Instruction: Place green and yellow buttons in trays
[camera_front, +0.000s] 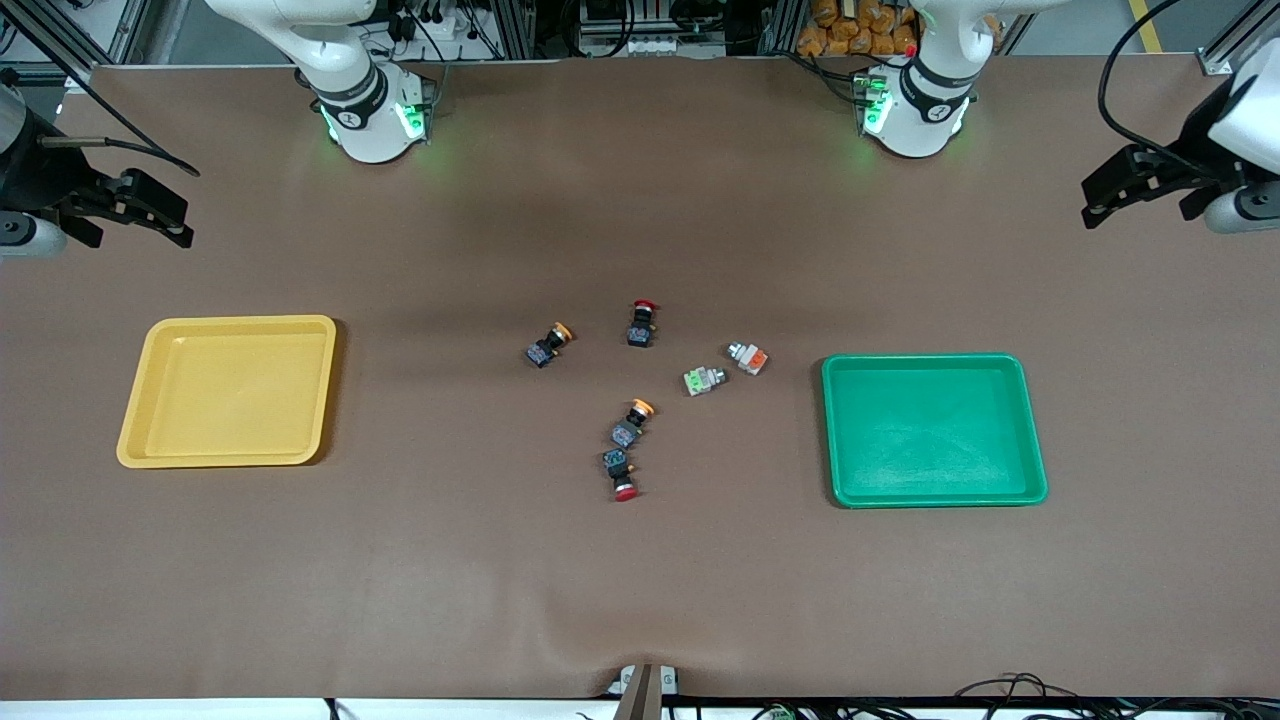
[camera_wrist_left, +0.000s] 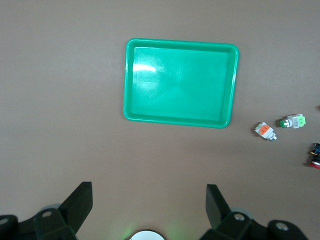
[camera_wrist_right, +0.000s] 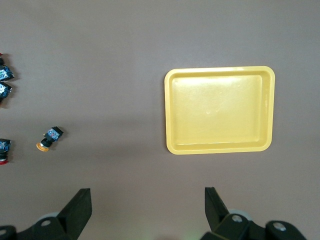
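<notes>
Two black buttons with yellow caps (camera_front: 549, 345) (camera_front: 631, 421) lie mid-table, one also in the right wrist view (camera_wrist_right: 50, 138). Beside them, toward the green tray (camera_front: 933, 495), lie a silver green-ended button (camera_front: 703, 380) (camera_wrist_left: 292, 122) and a silver orange-ended button (camera_front: 748, 357) (camera_wrist_left: 265, 131). The yellow tray (camera_front: 228, 458) sits at the right arm's end, with nothing in it, like the green tray (camera_wrist_left: 180, 121). My left gripper (camera_front: 1095, 200) (camera_wrist_left: 149, 200) hangs open high over bare table at its end. My right gripper (camera_front: 178, 218) (camera_wrist_right: 147, 200) hangs open the same way, with the yellow tray (camera_wrist_right: 220, 149) in its view.
Two black switches with red caps (camera_front: 642, 323) (camera_front: 622, 475) lie among the buttons; one touches the nearer yellow-capped button. Both arm bases (camera_front: 370, 120) (camera_front: 915, 110) stand along the table's edge farthest from the front camera. A small fixture (camera_front: 645, 685) sits at the nearest edge.
</notes>
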